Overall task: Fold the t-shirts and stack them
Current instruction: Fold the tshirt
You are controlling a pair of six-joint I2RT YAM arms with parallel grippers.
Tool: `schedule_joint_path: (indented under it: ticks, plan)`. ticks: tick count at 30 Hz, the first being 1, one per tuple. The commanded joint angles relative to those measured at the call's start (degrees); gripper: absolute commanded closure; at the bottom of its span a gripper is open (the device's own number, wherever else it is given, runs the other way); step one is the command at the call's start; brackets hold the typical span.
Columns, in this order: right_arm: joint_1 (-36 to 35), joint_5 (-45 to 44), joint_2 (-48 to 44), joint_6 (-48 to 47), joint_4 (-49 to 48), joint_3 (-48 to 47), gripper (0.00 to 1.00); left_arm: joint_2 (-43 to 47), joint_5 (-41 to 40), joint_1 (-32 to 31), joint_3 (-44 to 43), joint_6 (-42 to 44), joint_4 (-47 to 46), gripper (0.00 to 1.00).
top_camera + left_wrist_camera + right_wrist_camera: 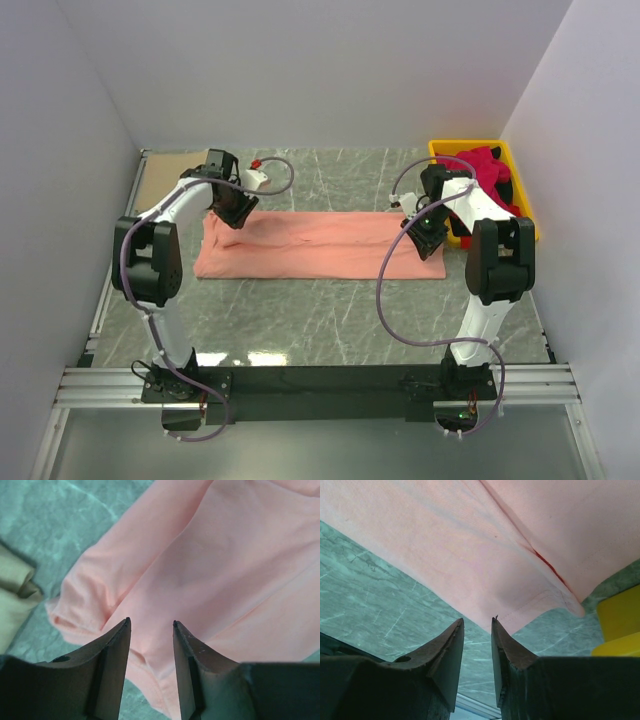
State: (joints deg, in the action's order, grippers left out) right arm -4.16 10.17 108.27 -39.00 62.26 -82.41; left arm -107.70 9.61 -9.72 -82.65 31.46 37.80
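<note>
We count 1 yellow bin (447, 146) | 1 pink t-shirt (310, 245) left of it | 1 tan t-shirt (172, 178) farther left | red t-shirts (487, 163) inside it, number unclear

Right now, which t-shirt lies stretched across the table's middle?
The salmon-pink one, spread as a long strip. The red cloth is bunched in the yellow bin; the tan one sits far left.

Salmon-pink t-shirt (320, 245); table (300, 320) grey-green (white-veined marble); yellow bin (450, 146); crimson heap (485, 165), probably t-shirts.

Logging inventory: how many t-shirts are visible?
3: pink t-shirt lying mid-table, tan t-shirt far-left corner, red t-shirt in the yellow bin; more may hide there.
</note>
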Motion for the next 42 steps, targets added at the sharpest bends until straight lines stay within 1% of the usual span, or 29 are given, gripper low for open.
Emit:
schedule_joint_path:
  ticks: [1, 4, 6, 10, 17, 22, 27, 28, 33, 34, 37, 38, 40, 41, 42]
  plan:
    - [-0.32, 0.37, -1.92, -0.99, 0.67, -0.65, 0.64, -2.51, 5.6, 1.28, -4.53, -0.08, 4.47, 0.55]
    - [-0.32, 0.46, -2.01, -0.9, 0.67, -0.56, 0.64, -5.15, 5.25, 2.33, -6.64, -0.52, 5.97, 0.55]
    - [-0.32, 0.46, -2.01, -0.99, 0.67, -0.56, 0.64, -5.59, 4.11, 3.03, -6.47, -1.14, 5.18, 0.55]
    - [-0.32, 0.72, -2.1, -0.99, 0.67, -0.38, 0.64, -4.71, 2.18, 3.3, -4.8, 0.44, 1.93, 0.53]
    - [-0.32, 0.29, -1.48, -1.07, 0.76, -0.73, 0.64, -7.96, 4.89, 3.12, -8.13, 2.11, 3.33, 0.53]
    - [-0.32, -0.07, -1.22, -1.25, 0.58, -0.38, 0.64, -9.98, 4.72, 2.77, -10.25, 2.55, 3.07, 0.54]
    - [-0.32, -0.33, -1.04, -1.16, 0.49, -0.29, 0.64, -10.86, 2.88, 2.6, -7.71, 2.9, 0.79, 0.61]
    - [-0.14, -0.33, -1.13, -1.16, 0.58, -0.29, 0.65, -10.69, 2.7, 2.6, -7.18, 2.9, 0.43, 0.64]
    - [-0.23, -0.33, -0.6, -0.99, 0.84, -0.64, 0.65, -10.08, 1.91, 2.51, -4.45, 3.87, -0.62, 0.69]
    - [-0.32, -0.33, -0.43, -0.99, 1.02, -1.08, 0.65, -9.9, 1.73, 2.51, -4.36, 4.04, -1.06, 0.75]
    - [-0.23, -0.33, 0.1, -0.9, 1.11, -1.61, 0.65, -9.37, 0.68, 2.51, -4.62, 4.31, -2.29, 0.81]
    - [-0.23, -0.42, 0.19, -0.81, 1.11, -1.52, 0.65, -9.63, 0.33, 2.51, -5.67, 4.31, -2.64, 0.81]
    - [-0.32, -0.77, 0.54, -0.55, 0.59, -1.61, 0.65, -10.51, -0.81, 2.51, -7.08, 4.22, -3.0, 0.79]
    - [-0.23, -0.77, 0.98, -0.46, 0.58, -1.7, 0.65, -11.82, -0.82, 2.51, -9.0, 4.22, -2.21, 0.75]
    - [-0.4, -0.68, 1.33, -0.02, 0.58, -2.22, 0.66, -12.44, -1.08, 2.51, -9.89, 4.22, -1.86, 0.66]
